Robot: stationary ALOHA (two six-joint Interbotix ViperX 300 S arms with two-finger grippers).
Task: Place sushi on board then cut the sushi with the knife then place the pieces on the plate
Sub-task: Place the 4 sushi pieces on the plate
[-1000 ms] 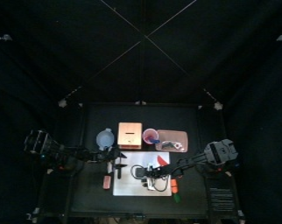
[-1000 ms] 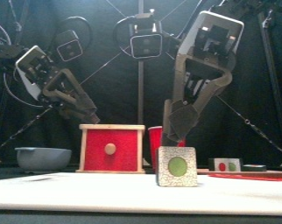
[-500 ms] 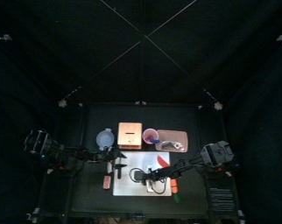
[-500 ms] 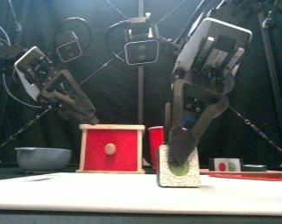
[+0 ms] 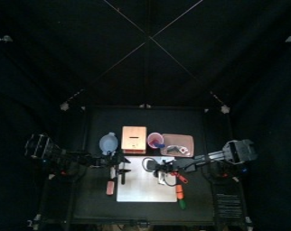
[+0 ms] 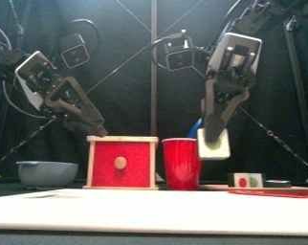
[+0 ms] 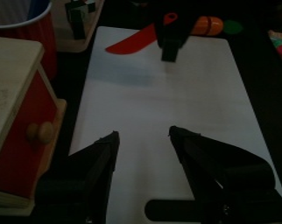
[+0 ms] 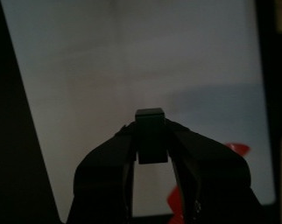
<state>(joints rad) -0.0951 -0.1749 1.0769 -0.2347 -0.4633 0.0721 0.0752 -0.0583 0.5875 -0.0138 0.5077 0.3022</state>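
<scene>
Bowl point(image 6: 47, 172) sits at the far left, beside the wooden box point(image 6: 122, 163) with its red drawer front. Left gripper point(image 7: 141, 136) hangs over the white board's point(image 7: 167, 96) left part with its jaws spread and nothing between them. Behind the board stands a red cup point(image 6: 180, 164). Right gripper point(image 8: 151, 131) is clamped on a piece of sushi point(image 6: 215, 145), held in the air above the board, clear of it. A red knife point(image 7: 137, 41) lies on the board's far end, near that gripper.
</scene>
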